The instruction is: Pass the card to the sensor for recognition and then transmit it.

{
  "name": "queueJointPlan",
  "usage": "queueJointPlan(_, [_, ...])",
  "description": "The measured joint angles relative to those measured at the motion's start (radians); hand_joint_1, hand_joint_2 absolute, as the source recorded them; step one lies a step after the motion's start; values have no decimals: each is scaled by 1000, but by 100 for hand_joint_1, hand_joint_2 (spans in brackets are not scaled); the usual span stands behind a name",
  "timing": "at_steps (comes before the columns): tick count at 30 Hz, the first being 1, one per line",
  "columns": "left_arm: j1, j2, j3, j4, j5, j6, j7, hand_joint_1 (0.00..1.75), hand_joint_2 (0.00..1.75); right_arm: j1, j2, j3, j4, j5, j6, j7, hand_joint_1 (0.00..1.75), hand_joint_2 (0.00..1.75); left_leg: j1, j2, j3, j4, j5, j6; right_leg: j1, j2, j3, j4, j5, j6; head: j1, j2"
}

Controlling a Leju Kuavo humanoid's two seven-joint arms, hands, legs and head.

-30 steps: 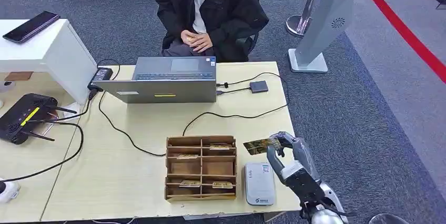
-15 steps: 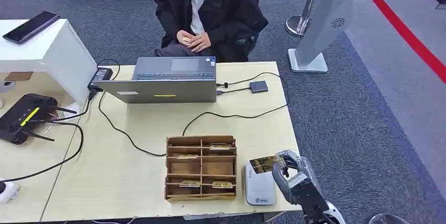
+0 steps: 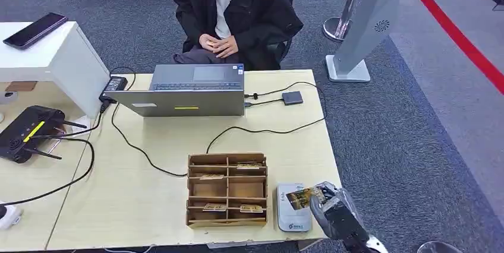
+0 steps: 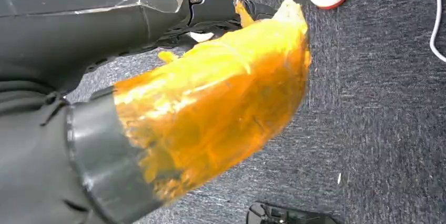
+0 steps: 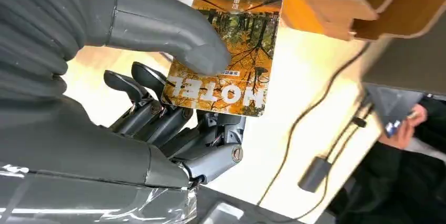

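Card [image 3: 304, 196] sits pinched under your right hand's [image 3: 333, 208] thumb, over the white sensor [image 3: 291, 217] beside the wooden organizer [image 3: 227, 190]; your left hand's state I cannot tell.

your pale wooden table [image 3: 154, 205] stands on grey carpet [image 3: 416, 146]. on it you see a laptop [image 3: 189, 92], a wooden card box [image 3: 227, 189], a white sensor [image 3: 292, 216] and black cables [image 3: 261, 129].

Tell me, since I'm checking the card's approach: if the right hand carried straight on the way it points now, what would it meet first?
Probably the white card reader. The right hand holds the card over the reader's far half, pointing toward the wooden organizer beyond. How high the card sits above the reader is unclear.
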Motion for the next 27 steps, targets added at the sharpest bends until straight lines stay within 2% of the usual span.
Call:
queueJointPlan(7, [0, 0, 0, 0, -6, 0, 4, 0, 0, -4, -26, 27, 27, -13, -3, 30, 175, 175, 0, 0, 0, 0, 0, 0, 0, 0, 0, 0, 0, 0, 0, 0])
queueJointPlan(15, [0, 0, 0, 0, -12, -2, 8, 0, 0, -22, -48, 53, 50, -18, 27, 61, 175, 175, 0, 0, 0, 0, 0, 0, 0, 0, 0, 0, 0, 0, 0, 0])
queueJointPlan(27, [0, 0, 0, 0, -17, -2, 13, 0, 0, -55, -54, 90, 88, -14, 43, 74, 175, 175, 0, 0, 0, 0, 0, 0, 0, 0, 0, 0, 0, 0, 0, 0])
